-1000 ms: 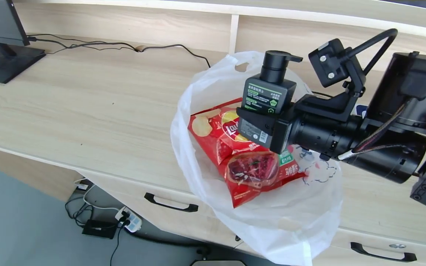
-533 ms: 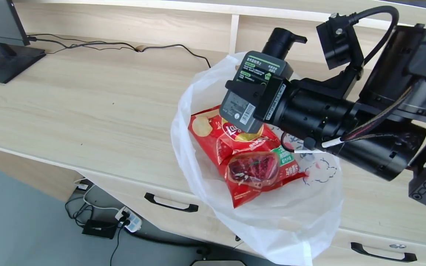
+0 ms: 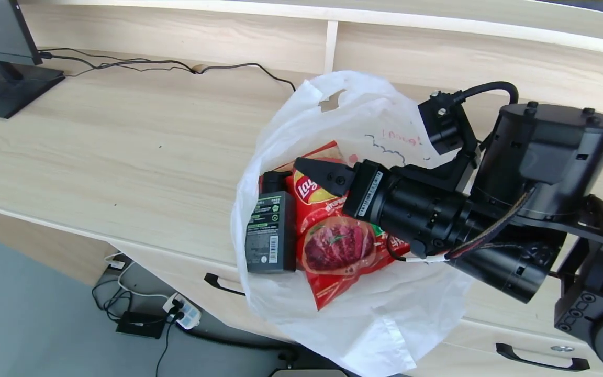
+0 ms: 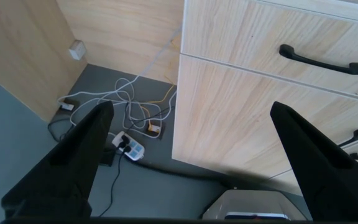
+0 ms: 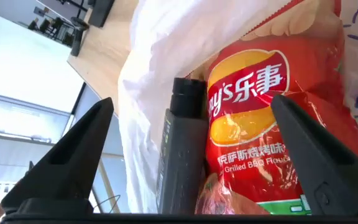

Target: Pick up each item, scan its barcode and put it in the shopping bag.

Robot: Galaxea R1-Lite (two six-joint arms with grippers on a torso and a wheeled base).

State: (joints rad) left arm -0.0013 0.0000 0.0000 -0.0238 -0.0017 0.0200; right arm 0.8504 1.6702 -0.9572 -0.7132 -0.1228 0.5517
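Note:
A white plastic shopping bag (image 3: 364, 324) lies open on the wooden counter (image 3: 123, 146). Inside it, a dark grey pump bottle (image 3: 271, 230) rests flat along the left wall, barcode facing up, next to a red bag of chips (image 3: 333, 246). My right gripper (image 3: 309, 173) hangs open just above the chips, inside the bag's mouth, holding nothing. The right wrist view looks between the open right gripper (image 5: 191, 106) at the bottle (image 5: 182, 155), the chips (image 5: 253, 118) and the bag wall (image 5: 160, 56). My left gripper (image 4: 191, 109) is open and points down at the drawers (image 4: 260, 118).
A monitor stand (image 3: 8, 84) occupies the counter's far left, with cables (image 3: 176, 65) running along the back wall. Drawer handles (image 3: 238, 288) (image 3: 542, 358) sit below the counter edge. A power strip (image 3: 183, 314) and wires lie on the floor.
My right gripper came down into the bag and let go of the pump bottle, which now lies beside the chips. The bag's walls and the chips shifted.

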